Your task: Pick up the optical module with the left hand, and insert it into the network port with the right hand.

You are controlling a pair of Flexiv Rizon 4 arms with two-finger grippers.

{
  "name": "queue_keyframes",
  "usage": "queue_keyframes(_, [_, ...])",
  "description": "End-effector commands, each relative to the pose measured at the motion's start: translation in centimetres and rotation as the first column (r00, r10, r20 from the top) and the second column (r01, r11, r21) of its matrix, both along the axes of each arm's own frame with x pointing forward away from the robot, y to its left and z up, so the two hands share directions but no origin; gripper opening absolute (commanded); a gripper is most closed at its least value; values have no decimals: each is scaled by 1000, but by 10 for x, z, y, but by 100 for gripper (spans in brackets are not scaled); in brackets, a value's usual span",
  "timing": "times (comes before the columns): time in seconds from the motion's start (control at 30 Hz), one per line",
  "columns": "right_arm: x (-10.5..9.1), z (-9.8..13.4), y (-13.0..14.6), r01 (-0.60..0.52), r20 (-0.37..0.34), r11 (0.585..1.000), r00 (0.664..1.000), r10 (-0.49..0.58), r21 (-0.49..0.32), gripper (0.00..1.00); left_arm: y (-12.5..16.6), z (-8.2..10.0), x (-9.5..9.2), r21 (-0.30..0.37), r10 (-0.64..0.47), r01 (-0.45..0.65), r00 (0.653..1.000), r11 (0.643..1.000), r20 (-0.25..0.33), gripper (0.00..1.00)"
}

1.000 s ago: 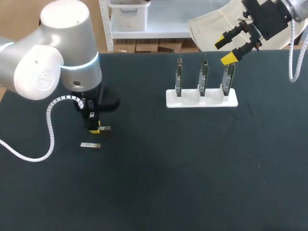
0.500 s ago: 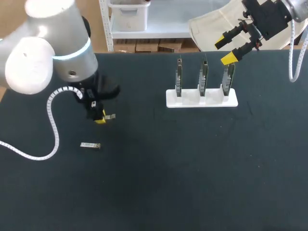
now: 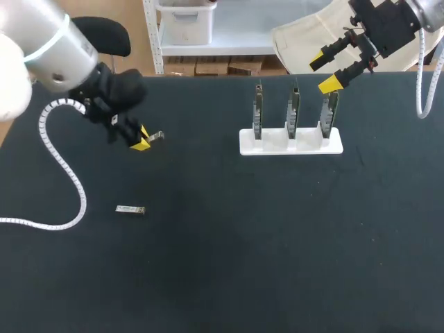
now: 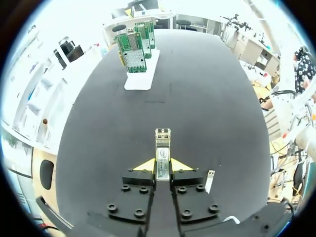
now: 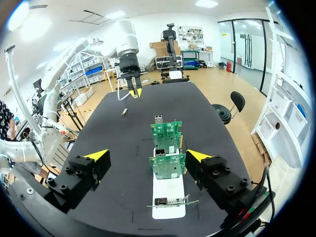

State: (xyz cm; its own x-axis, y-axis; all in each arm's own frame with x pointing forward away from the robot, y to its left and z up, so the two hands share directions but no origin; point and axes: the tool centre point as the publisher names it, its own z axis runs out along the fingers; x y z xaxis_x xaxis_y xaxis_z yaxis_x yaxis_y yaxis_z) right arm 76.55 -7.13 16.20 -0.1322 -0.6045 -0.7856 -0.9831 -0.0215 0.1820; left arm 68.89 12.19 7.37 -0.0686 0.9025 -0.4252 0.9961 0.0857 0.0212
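left hand (image 4: 163,165) is squeezing the small silver metal optical module (image 4: 162,148) from both sides, clear only in its wrist view | right hand (image 3: 324,71) is hanging wide apart near the green boards (image 3: 293,104) in a white stand (image 3: 291,144) | second silver module (image 3: 130,209) is lying on the black tabletop (image 3: 243,263)

Optical module (image 4: 163,143) in left tool (image 4: 162,167); network-port cards (image 3: 292,111) upright.

Obstacles on the table (image 3: 243,250): upright boards (image 3: 292,111) in a white stand (image 3: 291,143), one loose module (image 3: 130,209).
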Motion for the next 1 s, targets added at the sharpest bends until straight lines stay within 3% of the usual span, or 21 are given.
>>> queue_keyframes(0.03, [-3, 0, 0, 5, 5, 1000, 1000, -5, 1, 100, 3, -1, -5, -25, 1, -1, 1000, 1000, 10, 0])
queue_keyframes(0.27, [-3, 0, 0, 5, 5, 1000, 1000, -5, 1, 100, 5, -2, -8, -24, 10, -10, 1000, 1000, 0, 0])
queue_keyframes(0.33, [-3, 0, 0, 5, 5, 1000, 1000, -5, 1, 100, 2, 1, -12, -51, 6, -6, 1000, 999, 1, 0])
queue_keyframes(0.53, [-3, 0, 0, 5, 5, 1000, 1000, -5, 1, 100, -37, 39, 14, -204, 6, 10, 997, 979, 80, 0])
queue_keyframes(0.7, [-3, 0, 0, 5, 5, 1000, 1000, -5, 1, 100, -75, 73, 39, -365, -18, 63, 992, 929, 127, 0])
queue_keyframes(0.83, [-3, 0, 0, 5, 5, 1000, 1000, -5, 1, 100, -102, 97, 51, -428, -62, 131, 983, 894, 172, 0])
queue_keyframes(0.93, [-3, 0, 0, 5, 5, 1000, 1000, -5, 1, 100, -114, 106, 54, -467, -76, 155, 980, 870, 182, 0])
queue_keyframes(1.0, [-3, 0, 0, 5, 5, 1000, 1000, -5, 1, 100, -115, 108, 53, -461, -76, 154, 980, 874, 185, 0])
